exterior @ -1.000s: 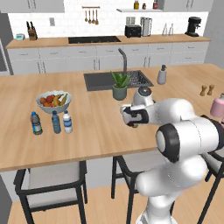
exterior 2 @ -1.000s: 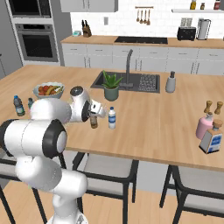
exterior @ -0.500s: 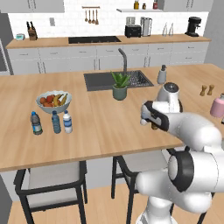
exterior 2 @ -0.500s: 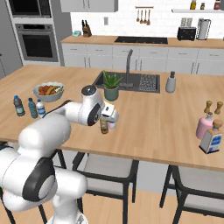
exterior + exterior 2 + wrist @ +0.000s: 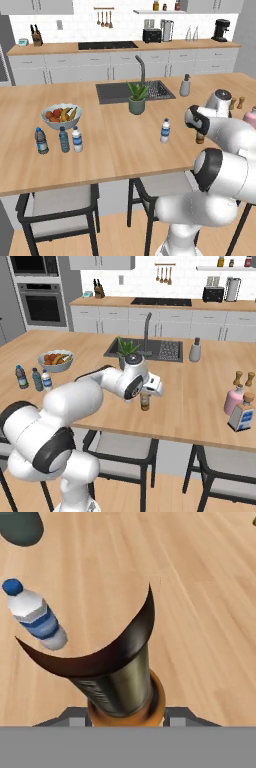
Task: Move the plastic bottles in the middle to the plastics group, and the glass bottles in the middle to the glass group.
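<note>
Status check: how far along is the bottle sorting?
Done: one blue-capped water bottle stands beside the blue bottle and the dark bottle. In hand: the gripper holds the brown bottle, not yet at the pink vessel. Left: the other water bottle, mid-counter.

Brown beer bottle (image 5: 145, 402) hangs upright over the counter; one blue-capped water bottle (image 5: 165, 131) stands at its nine o'clock.

4 water btls (image 5: 165, 131), 1 brown btl (image 5: 145, 402), 2 shakers (image 5: 244, 378)
</note>
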### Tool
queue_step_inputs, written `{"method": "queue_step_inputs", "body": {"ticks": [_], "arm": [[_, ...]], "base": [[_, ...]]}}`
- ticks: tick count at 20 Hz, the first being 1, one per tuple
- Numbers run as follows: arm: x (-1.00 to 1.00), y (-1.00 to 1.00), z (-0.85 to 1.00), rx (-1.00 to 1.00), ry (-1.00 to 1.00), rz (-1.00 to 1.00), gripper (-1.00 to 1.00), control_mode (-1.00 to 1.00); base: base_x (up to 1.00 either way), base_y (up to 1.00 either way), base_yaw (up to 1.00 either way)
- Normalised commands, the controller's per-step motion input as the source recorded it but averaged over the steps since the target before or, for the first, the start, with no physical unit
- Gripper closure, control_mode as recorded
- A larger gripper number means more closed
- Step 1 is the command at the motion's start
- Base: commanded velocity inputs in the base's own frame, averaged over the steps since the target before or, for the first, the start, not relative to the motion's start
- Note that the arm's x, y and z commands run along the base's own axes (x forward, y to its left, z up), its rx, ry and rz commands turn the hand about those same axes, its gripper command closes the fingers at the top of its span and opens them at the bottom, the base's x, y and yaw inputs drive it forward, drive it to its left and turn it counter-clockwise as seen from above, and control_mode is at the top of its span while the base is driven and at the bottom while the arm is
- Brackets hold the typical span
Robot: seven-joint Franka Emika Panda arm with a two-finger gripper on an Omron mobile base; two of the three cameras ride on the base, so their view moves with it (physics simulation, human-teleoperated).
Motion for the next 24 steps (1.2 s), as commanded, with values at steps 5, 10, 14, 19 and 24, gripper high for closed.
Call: {"method": "queue_step_inputs", "body": {"ticks": [5, 10, 14, 19, 24], "arm": [[0.27, -1.0, 0.0, 0.0, 0.02, -0.01, 1.0, -1.0], [0.31, -1.0, 0.04, 0.0, 0.02, -0.05, 1.0, -1.0], [0.3, -0.8, 0.0, 0.0, 0.0, -0.08, 1.0, -1.0], [0.16, -0.6, -0.16, 0.0, 0.0, -0.11, 1.0, -1.0], [0.0, -0.42, -0.2, 0.0, 0.01, -0.06, 1.0, -1.0]], "base": [[0.0, 0.0, 0.0], [0.0, 0.0, 0.0], [0.0, 0.0, 0.0], [0.0, 0.0, 0.0], [0.0, 0.0, 0.0]]}}
